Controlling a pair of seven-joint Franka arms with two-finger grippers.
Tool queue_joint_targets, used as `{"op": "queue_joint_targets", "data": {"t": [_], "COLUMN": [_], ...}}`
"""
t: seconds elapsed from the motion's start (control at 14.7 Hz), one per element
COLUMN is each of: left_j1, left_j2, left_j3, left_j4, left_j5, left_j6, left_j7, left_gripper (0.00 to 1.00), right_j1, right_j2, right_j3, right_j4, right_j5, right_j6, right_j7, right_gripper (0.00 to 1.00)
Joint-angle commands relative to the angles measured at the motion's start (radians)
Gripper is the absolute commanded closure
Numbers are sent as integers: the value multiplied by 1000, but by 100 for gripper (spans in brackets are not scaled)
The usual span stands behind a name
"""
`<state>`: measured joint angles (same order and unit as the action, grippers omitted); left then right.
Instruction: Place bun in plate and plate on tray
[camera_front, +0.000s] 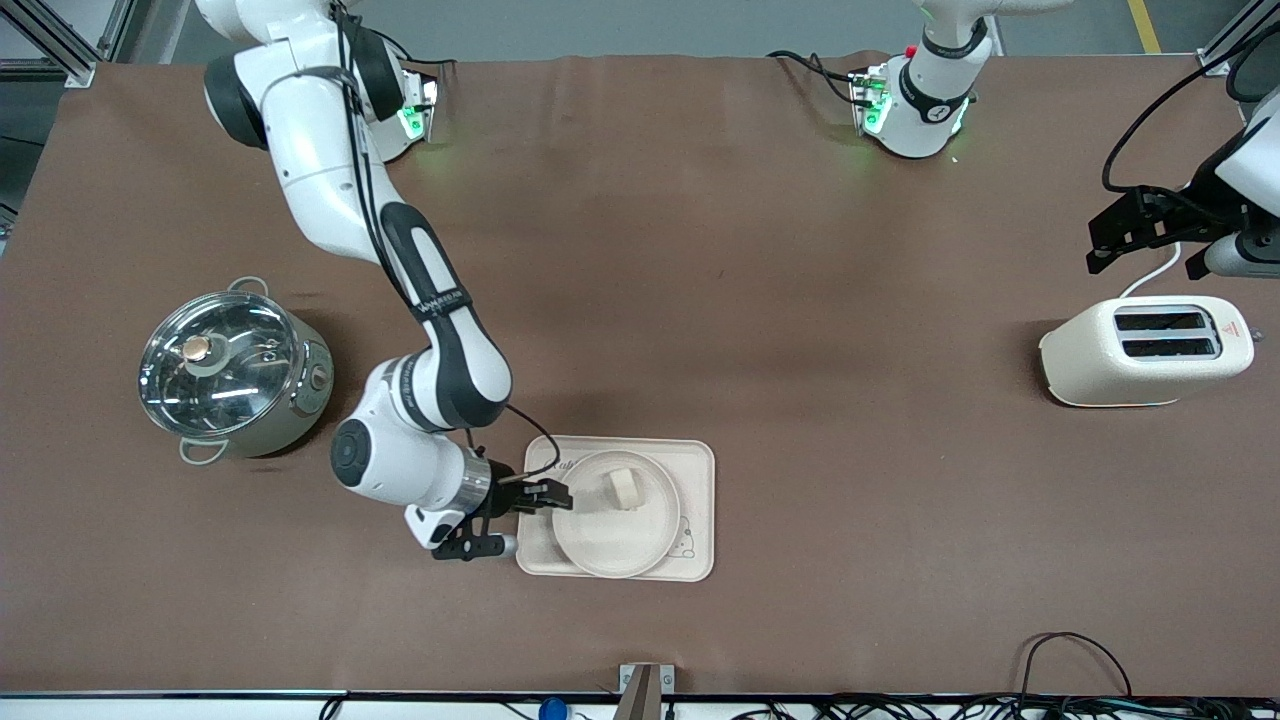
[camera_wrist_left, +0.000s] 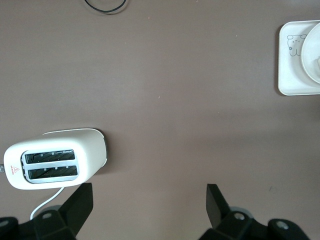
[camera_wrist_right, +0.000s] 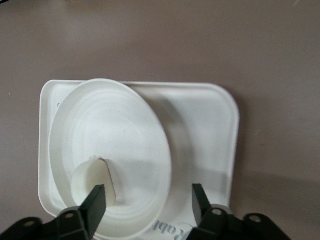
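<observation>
We saw the small cream bun (camera_front: 624, 488) in the round cream plate (camera_front: 612, 545), already on the cream rectangular tray (camera_front: 697, 500), low in the front view. Our right hand (camera_front: 556, 497) was moving and still opening just beside the plate's rim. Our left hand (camera_front: 1150, 240) waited wide open over the white toaster (camera_front: 1146, 351), well apart.

Tray (camera_front: 695, 480): "Rabbit" script mostly covered by plate (camera_front: 615, 545) in front view; right wrist view shows only the letters "Rab", plate rim over the rest. Bunny drawing half under the plate rim. In left wrist view the picture's edge cuts off tray, plate and bun (camera_wrist_left: 318, 62) (bun a mere sliver). Left gripper (camera_front: 1150, 235): fingertip gap unclear in front view.
</observation>
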<state>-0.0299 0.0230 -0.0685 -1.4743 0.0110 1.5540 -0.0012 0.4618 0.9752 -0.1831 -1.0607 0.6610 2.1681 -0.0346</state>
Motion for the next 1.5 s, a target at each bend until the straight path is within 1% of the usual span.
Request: {"op": "queue_joint_targets", "data": {"t": [0.0, 0.07, 0.2, 0.27, 0.34, 0.41, 0.54, 0.61, 0.75, 0.88, 1.02, 1.09, 1.16, 1.23, 1.29, 1.36, 1.43], "left_j1": [4, 4, 2, 1, -1, -2, 4, 4, 2, -1, -1, -2, -4, -5, -7, -7, -5], "left_j2": [8, 8, 9, 14, 23, 25, 34, 34, 31, 23, 5, 3, 0, -3, -3, -1, -1], "left_j3": [1, 1, 1, 1, 1, 1, 1, 1, 3, -1, -1, -1, -1, -2, -4, -5, -5], "left_j4": [22, 22, 14, 14, 17, 17, 22, 23, 25, 26, 16, 15, 15, 14, 9, 14, 15], "left_j5": [-9, -9, -9, -9, -11, -11, -9, -9, -8, -8, -13, -13, -9, -6, -6, -6, -6], "left_j6": [-19, -20, -19, -17, -15, -12, -9, -9, -11, -14, -26, -25, -26, -26, -26, -29, -28], "left_j7": [7, 6, -3, -6, -8, -8, -6, 0, -3, -2, -8, -9, -10, -10, -10, -8, -5], "left_gripper": [0, 0, 0, 0, 0, 0, 0, 0, 0, 0, 0, 0, 0, 0, 0, 0, 0], "right_j1": [-12, -11, -6, -11, -18, -29, -28, -22, -22, -19, -18, -26, -50, -122, -171, -205, -221], "right_j2": [-117, -140, -196, -225, -246, -283, -352, -399, -501, -602, -706, -766, -823, -881, -924, -964, -998], "right_j3": [-54, -80, -143, -157, -168, -194, -228, -246, -245, -246, -239, -224, -179, -114, -60, -38, -30], "right_j4": [-38, -36, -38, -39, -39, -39, -56, -82, -146, -218, -289, -341, -387, -433, -468, -501, -530], "right_j5": [-107, -138, -207, -231, -241, -242, -259, -294, -383, -418, -487, -523, -550, -567, -575, -583, -589], "right_j6": [-112, -173, -227, -258, -322, -408, -476, -491, -508, -539, -565, -567, -565, -568, -574, -588, -591], "right_j7": [-4, -7, -5, -7, -8, -11, -10, -10, -11, -11, -11, -11, -11, -11, -11, -11, -13], "right_gripper": [0, 0, 0, 0, 0, 0, 0, 0, 0, 0, 0, 0, 0, 0, 0, 0, 0]}}
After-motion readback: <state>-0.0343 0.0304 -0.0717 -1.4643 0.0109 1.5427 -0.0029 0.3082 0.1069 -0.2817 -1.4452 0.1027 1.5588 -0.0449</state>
